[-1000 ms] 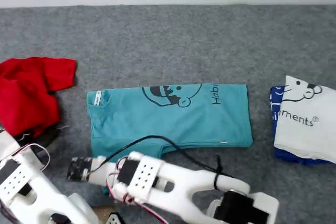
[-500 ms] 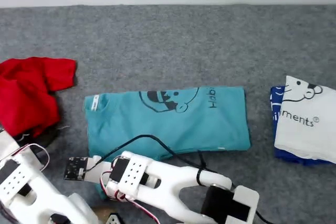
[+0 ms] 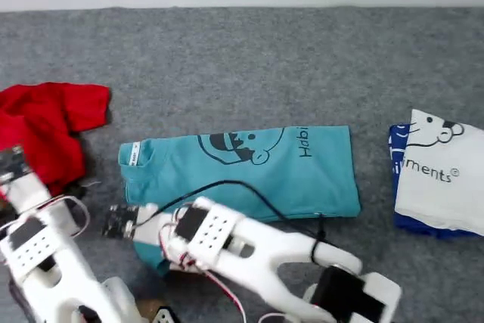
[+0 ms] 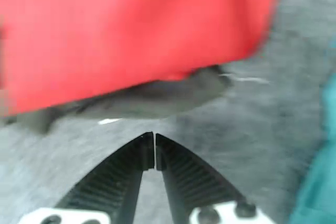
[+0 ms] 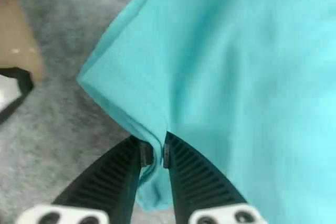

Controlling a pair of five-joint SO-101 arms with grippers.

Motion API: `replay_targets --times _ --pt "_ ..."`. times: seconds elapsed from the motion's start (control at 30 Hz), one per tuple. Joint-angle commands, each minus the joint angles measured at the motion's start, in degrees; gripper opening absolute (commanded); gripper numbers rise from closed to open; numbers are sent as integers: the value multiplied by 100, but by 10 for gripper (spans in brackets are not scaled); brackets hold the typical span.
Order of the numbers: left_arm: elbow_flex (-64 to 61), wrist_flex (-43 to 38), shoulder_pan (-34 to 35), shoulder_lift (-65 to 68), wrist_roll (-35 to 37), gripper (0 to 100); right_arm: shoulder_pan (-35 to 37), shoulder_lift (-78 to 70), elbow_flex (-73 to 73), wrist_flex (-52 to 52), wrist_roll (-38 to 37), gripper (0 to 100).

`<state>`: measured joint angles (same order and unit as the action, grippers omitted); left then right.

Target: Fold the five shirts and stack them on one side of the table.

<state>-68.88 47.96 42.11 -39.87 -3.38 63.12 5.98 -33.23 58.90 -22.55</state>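
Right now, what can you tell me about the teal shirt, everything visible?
The teal shirt looks like soft cotton knit. It is folded lengthwise into a wide band and lies flat in the middle of the grey table. A white tag marks its collar end, and a black print runs along its far edge. The right end effector pinches a bunched near corner at the collar end, jaws closed on the fabric.

bare grey table (image 3: 249,58) stretches across the far side. a strip of it separates the teal shirt (image 3: 249,172) from the folded stack (image 3: 439,179) at right; the red shirt (image 3: 41,130) blocks the left edge.
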Motion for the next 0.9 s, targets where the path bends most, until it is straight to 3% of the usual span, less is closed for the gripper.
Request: replay_targets --times 0.0,0.17,0.4,0.6,0.77,0.87 --pt "198 -123 -756 -202 53 14 -400 532 105 66 -132 10" --pt "-48 -563 -1618 -167 44 14 -778 769 273 66 -141 10" --pt "-154 -651 -1556 -185 35 14 -1376 787 844 66 -141 10" --pt "-163 -642 -1521 -202 44 14 -1437 778 853 31 -141 10" --pt "-110 -598 -1108 -211 202 14 -1508 558 870 -259 -149 10" --pt "-57 -510 -1081 -220 264 14 -1675 171 888 -541 -466 10"
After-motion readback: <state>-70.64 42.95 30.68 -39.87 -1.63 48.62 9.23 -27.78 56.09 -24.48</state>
